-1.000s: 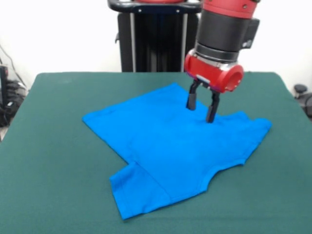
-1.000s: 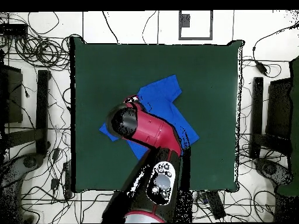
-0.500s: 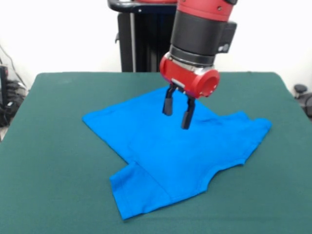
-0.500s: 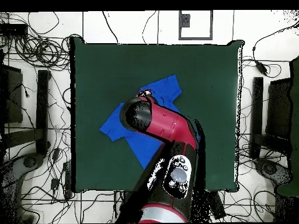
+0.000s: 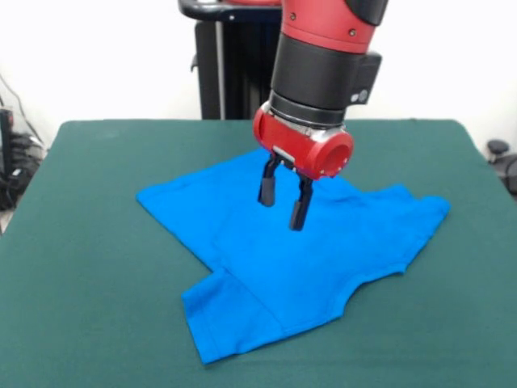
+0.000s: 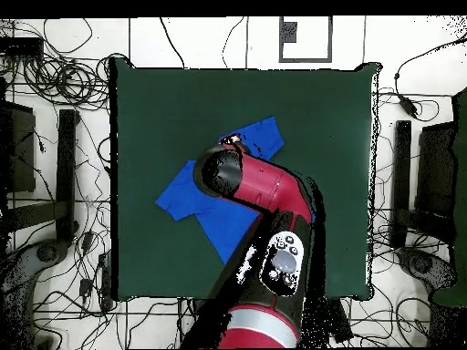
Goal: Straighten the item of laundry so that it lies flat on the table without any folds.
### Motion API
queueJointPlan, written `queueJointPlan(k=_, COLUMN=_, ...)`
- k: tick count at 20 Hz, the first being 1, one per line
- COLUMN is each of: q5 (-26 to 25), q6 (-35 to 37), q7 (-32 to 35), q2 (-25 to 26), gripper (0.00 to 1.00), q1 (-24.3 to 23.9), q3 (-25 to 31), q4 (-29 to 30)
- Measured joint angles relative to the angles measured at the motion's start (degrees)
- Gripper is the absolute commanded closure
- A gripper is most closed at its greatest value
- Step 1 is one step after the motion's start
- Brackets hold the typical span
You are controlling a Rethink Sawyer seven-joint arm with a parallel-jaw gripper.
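Note:
The item of laundry (image 5: 275,255) is a bright blue T-shirt spread on the dark green table (image 5: 89,267), folded over on itself, with one sleeve flap sticking out at the near edge. My gripper (image 5: 282,201) hangs open well above the shirt's middle, its two black fingers apart and empty. In the overhead view the red arm covers most of the item of laundry (image 6: 187,202); a sleeve of it shows beyond the arm, and the gripper itself is hidden under the wrist.
Bare green felt (image 6: 164,109) surrounds the shirt on all sides. Cables and dark stands (image 6: 64,173) lie on the floor beyond the table's edges. A black pedestal (image 5: 242,65) rises behind the table.
The open gripper has moved across the shirt from its right part toward the middle, leftward in the front view and slightly nearer. The shirt has not moved.

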Motion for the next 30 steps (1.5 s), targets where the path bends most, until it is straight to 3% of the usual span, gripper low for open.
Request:
queueJointPlan(k=21, q5=-0.01, q6=4.43, q7=0.00, q2=6.79, gripper=0.00, q1=-0.95, q3=0.02, q4=-8.05)
queueJointPlan(k=30, q5=-3.22, q6=8.29, q7=0.00, q2=5.31, gripper=0.00, q1=-4.77, q3=0.03, q4=-8.27)
